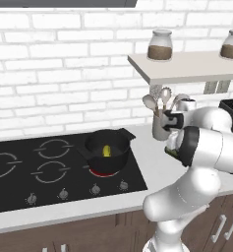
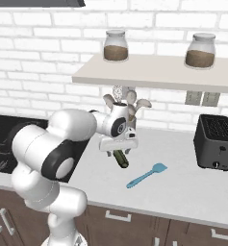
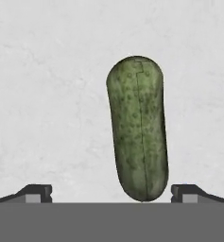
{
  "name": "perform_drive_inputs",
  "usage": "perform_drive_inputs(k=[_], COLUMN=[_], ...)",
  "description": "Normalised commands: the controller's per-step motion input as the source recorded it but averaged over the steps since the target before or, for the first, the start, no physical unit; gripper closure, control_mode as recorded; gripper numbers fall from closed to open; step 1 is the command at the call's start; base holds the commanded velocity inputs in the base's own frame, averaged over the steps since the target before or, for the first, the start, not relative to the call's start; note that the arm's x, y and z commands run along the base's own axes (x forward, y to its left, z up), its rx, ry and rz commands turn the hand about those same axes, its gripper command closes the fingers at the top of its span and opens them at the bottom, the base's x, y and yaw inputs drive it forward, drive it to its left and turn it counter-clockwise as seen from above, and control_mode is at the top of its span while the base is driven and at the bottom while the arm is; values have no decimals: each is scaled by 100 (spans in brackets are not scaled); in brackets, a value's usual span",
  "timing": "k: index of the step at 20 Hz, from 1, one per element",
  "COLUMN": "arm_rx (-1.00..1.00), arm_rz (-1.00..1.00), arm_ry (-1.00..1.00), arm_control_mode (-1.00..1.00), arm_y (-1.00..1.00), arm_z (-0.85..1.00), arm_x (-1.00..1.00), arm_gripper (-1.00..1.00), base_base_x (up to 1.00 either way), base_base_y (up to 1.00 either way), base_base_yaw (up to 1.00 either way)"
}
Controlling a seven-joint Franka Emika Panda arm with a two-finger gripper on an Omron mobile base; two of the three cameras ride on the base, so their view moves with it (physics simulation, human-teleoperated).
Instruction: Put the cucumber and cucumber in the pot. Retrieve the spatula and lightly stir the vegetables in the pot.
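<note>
The black pot (image 1: 107,147) sits on the front right burner of the cooktop with a yellow-green cucumber piece (image 1: 106,150) inside it. A darker green cucumber (image 2: 120,158) lies on the pale counter to the right of the stove. My gripper (image 2: 119,151) points down just above it, open. In the hand view this cucumber (image 3: 138,127) lies lengthwise between the two spread fingertips, nearer the right one, and the gripper (image 3: 112,193) holds nothing. The light-blue spatula (image 2: 146,175) lies flat on the counter, a little to the right of the cucumber.
A holder of grey spoons and ladles (image 2: 122,108) stands against the wall right behind the hand. A black toaster (image 2: 215,141) is at the right. A shelf (image 2: 154,72) with two jars hangs overhead. The black cooktop (image 1: 39,167) spreads to the left.
</note>
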Motion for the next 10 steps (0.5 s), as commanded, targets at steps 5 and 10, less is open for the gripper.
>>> perform_drive_inputs(k=[5,10], arm_rx=[0,0], arm_rz=[5,5], arm_ry=[0,0], arm_control_mode=[-100,-100], arm_y=[0,-6], arm_z=[-16,-12], arm_x=[31,26], arm_gripper=[-100,-100], base_base_x=[0,0], base_base_y=[0,0], base_base_yaw=[0,0])
